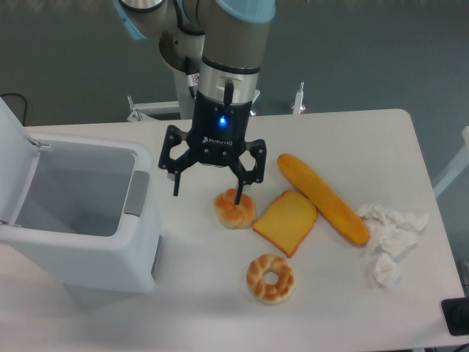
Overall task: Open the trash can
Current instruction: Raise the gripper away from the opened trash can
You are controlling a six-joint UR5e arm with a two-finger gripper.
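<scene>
Gripper (207, 196) fingers were spread wide and held nothing, one fingertip over the round bread roll (234, 210), the other above bare surface (220, 293) near the trash can (80, 213). That white bin stood at the left edge with its lid (13, 158) swung up and its interior exposed (grey push tab facing the arm). Right of the roll lay a toast slice (286, 221), a baguette (322, 198), and crumpled tissue (388, 235); a bagel (270, 278) sat nearer the front.

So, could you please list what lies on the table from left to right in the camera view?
Trash can → bread roll → ring-shaped bread → toast slice → baguette → crumpled tissue.
</scene>
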